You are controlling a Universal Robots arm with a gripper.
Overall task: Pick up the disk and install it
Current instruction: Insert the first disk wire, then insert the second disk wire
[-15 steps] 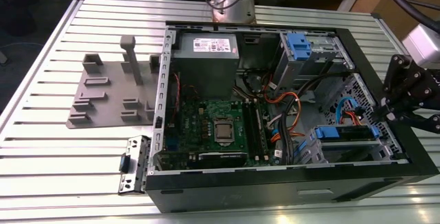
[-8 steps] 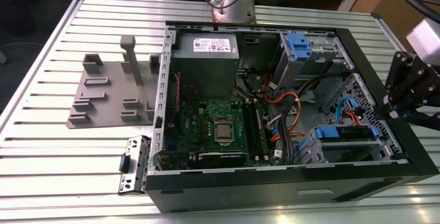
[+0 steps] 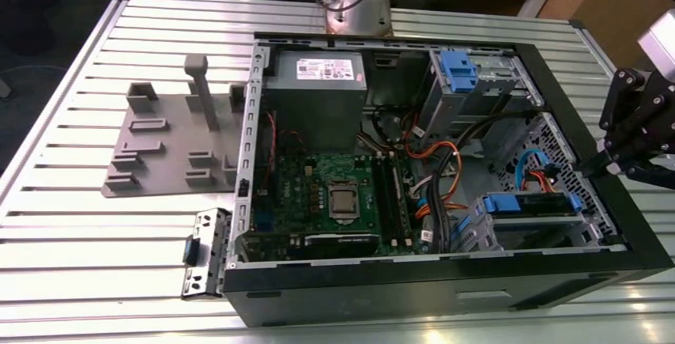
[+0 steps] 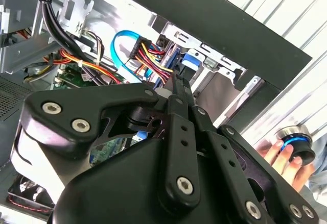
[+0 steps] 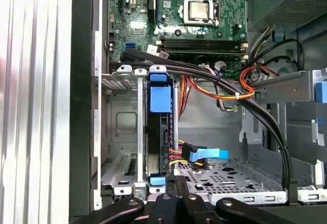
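Disk (image 5: pixel 158 132) – blue plastic rails, seated edge-on in grey metal cage (image 5: pixel 122 127), frame centre-left; black tool (image 5: pixel 176 183) clenched, empty.

- I see the open computer case (image 3: pixel 590 225) on the ribbed surface (image 3: pixel 74 225).
- Grey fixture plate (image 3: pixel 169 142) lies at the case's 9 o'clock.
- Small metal bracket (image 3: pixel 205 253) sits at its 7 o'clock.

table (image 3: pixel 63 225): ribbed shiny metal | gripper (image 5: pixel 176 183): matt black, probably plastic | disk (image 5: pixel 159 99) rails: blue plastic
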